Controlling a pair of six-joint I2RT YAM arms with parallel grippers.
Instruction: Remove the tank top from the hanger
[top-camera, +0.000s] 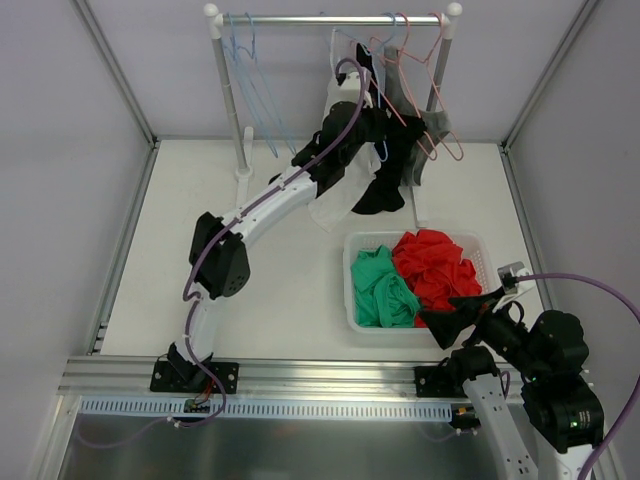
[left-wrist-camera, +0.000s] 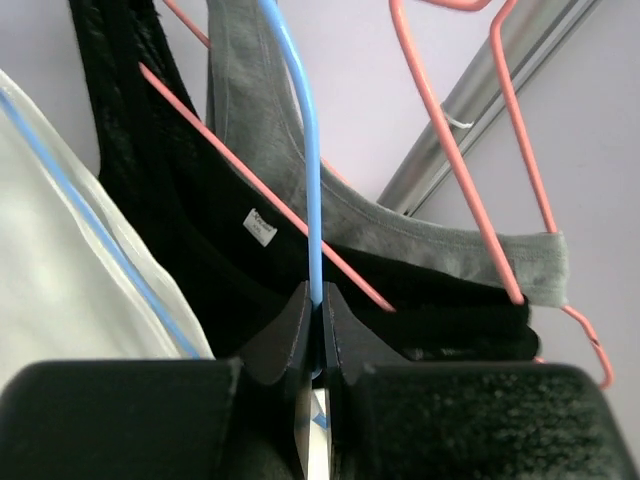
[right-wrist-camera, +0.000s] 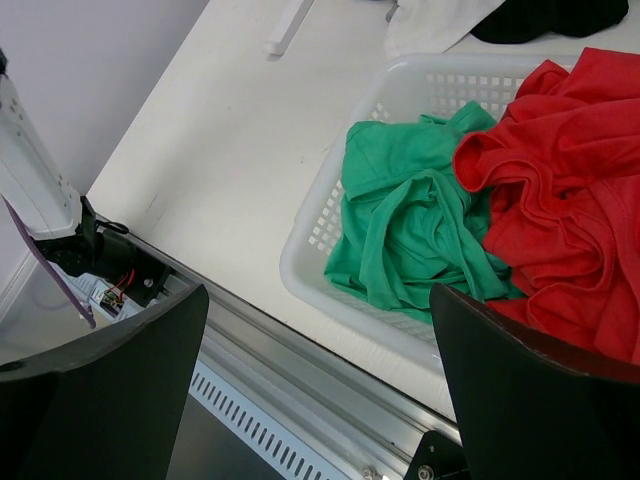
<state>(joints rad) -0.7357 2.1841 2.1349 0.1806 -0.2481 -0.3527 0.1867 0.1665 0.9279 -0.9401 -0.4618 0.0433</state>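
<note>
A white tank top (top-camera: 340, 195) hangs on a blue hanger (left-wrist-camera: 300, 130) on the rack, beside a black tank top (top-camera: 385, 185) and a grey tank top (top-camera: 425, 135) on pink hangers (top-camera: 440, 95). My left gripper (top-camera: 372, 125) reaches up among the garments. In the left wrist view it (left-wrist-camera: 318, 300) is shut on the blue hanger's wire, with the white top (left-wrist-camera: 50, 300) at left, the black top (left-wrist-camera: 200, 230) and the grey top (left-wrist-camera: 400, 230) behind. My right gripper (top-camera: 462, 318) is open and empty at the basket's near edge; it also shows in the right wrist view (right-wrist-camera: 315, 300).
A white basket (top-camera: 349, 290) holds a green garment (top-camera: 382, 288) and a red garment (top-camera: 435, 265). The rack's rail (top-camera: 330, 20) stands on grey metal posts (top-camera: 232, 100) at the back. Empty blue hangers (top-camera: 255, 85) hang at the rail's left end.
</note>
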